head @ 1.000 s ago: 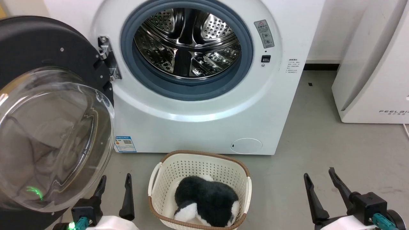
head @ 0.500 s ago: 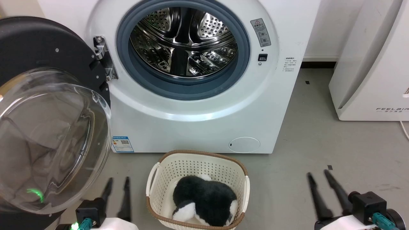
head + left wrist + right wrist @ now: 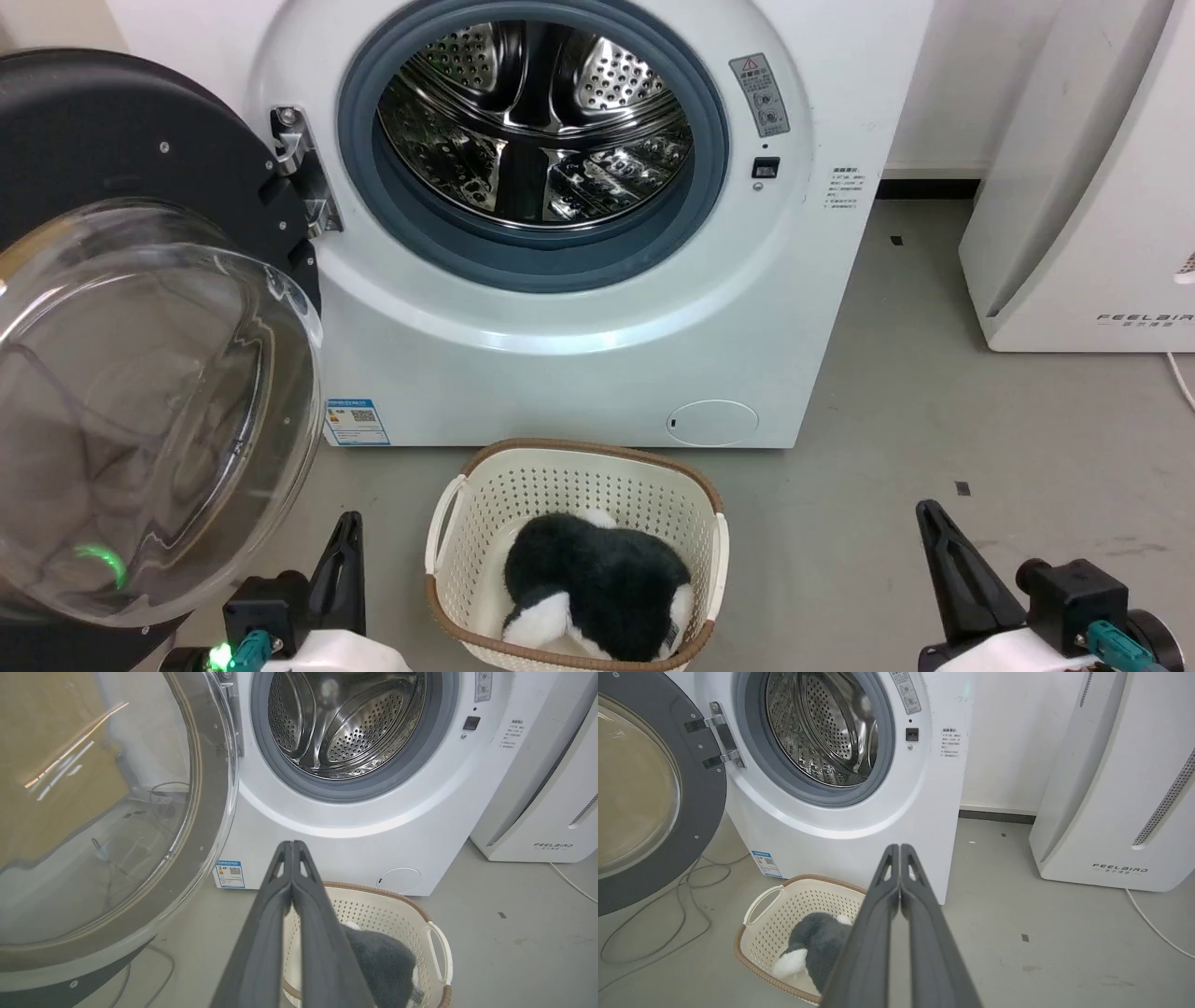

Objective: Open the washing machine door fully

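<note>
As it stands swung out to the left on its one metal hinge [image 3: 303,173], the washing machine door [image 3: 112,131] leaves the drum mouth wholly uncovered. Its clear glass bowl [image 3: 140,401] bulges toward the camera. The washing machine [image 3: 579,364] shows a grey gasket [image 3: 719,187] around the perforated steel drum [image 3: 532,121].

Four markings sit on its front:
- A grey warning sticker [image 3: 759,93] with a red triangle, to the right of the opening.
- A block of small print [image 3: 848,190] farther right, too fine to read.
- A blue label [image 3: 356,422] with a QR code, low on the left.
- A round cap [image 3: 713,422], low on the right.

Just before the washer is one cream basket [image 3: 579,467] with a brown rim and two white handles. It holds one black-and-white plush toy [image 3: 597,583].

To the right, apart from the washer, stands one white appliance [image 3: 537,812] lettered "FEELBIRD". Loose cables [image 3: 668,905] lie on the floor under the door.

The left gripper [image 3: 350,518] sits low beside the basket and below the glass. Its two fingers are pressed together on nothing. The right gripper [image 3: 926,509] is well off to the basket's right over bare floor, likewise pinched closed and empty.
</note>
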